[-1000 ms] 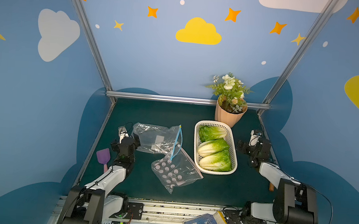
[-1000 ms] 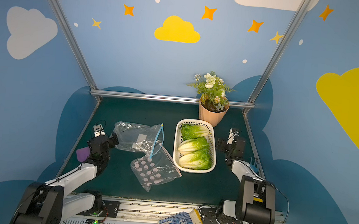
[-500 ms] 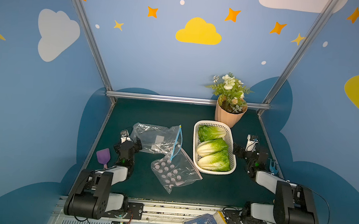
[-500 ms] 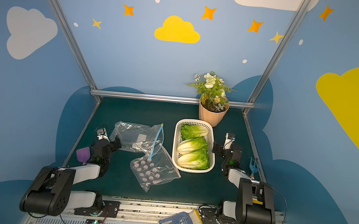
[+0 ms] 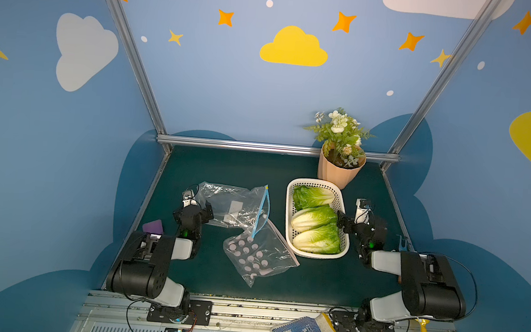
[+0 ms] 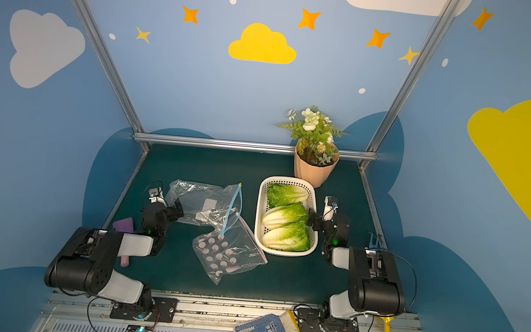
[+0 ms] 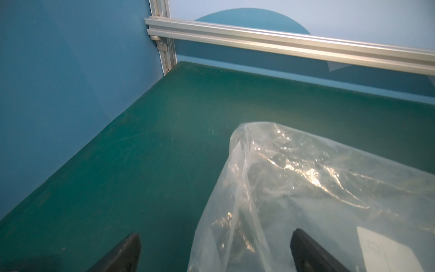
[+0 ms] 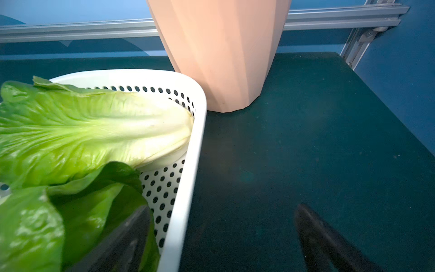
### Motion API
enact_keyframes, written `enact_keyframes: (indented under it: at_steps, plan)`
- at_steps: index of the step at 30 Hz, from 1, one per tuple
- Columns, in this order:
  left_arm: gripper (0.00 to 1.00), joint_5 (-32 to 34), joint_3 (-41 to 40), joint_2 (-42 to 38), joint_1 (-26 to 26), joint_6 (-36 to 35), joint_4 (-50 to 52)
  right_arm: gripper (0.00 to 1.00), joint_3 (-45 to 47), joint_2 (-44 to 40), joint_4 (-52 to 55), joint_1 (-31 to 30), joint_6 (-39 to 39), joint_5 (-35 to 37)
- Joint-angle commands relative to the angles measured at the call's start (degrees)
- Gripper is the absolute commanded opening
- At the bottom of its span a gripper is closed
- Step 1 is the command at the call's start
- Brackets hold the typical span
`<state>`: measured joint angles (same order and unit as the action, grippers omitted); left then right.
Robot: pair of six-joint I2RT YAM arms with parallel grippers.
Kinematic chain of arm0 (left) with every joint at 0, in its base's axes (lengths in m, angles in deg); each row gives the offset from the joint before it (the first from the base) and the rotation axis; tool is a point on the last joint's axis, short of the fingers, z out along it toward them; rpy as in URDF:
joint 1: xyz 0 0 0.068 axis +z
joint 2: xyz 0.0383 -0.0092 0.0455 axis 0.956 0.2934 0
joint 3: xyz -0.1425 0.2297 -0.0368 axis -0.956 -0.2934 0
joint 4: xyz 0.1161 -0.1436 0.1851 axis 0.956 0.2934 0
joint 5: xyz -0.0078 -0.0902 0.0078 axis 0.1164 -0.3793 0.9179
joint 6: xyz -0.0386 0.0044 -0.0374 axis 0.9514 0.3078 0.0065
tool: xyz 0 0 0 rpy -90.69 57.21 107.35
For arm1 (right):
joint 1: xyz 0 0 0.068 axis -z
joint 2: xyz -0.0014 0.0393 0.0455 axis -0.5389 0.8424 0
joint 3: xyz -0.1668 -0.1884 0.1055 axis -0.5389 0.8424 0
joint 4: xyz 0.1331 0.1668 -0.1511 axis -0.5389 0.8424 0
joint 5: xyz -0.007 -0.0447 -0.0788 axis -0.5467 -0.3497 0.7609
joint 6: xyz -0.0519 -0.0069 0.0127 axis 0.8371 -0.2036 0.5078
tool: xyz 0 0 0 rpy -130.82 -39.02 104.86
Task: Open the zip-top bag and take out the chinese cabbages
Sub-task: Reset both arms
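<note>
In both top views the chinese cabbages lie in the white basket on the desk's right half. Their long axes run across the basket's width, side by side from far to near. The zip-top bag lies flat and looks empty, its blue zip mouth gaping toward the basket. It partly overlaps a second bag with pink dots. The left fingers sit at the zip-top bag's closed end. The right fingers reach the basket's outer rim, so the right arm is much the nearer to the cabbages.

The left wrist view shows the left fingers spread wide and holding nothing, with crumpled clear plastic between them.

The right wrist view shows the right fingers equally wide and empty, straddling the rim. One hangs over green leaves and the other over bare desk beside the pink pot. The far cabbage points its white base at that rim. The removal looks not yet started, and the right arm likely needs to lift clear of the rim before it moves away.
</note>
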<state>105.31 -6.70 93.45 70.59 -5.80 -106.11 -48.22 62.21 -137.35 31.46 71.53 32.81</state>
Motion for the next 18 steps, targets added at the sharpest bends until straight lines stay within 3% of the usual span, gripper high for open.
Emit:
enact_keyframes:
  at_steps: [1,18]
  plan:
    - [1.0,-0.6,3.78,1.1,0.51,0.24,4.59,0.95,-2.22,0.74,3.56,0.08,0.41,1.22]
    - [1.0,-1.84,5.12,1.14,1.5,1.04,7.24,0.95,-2.39,0.9,3.85,0.49,0.02,0.6]
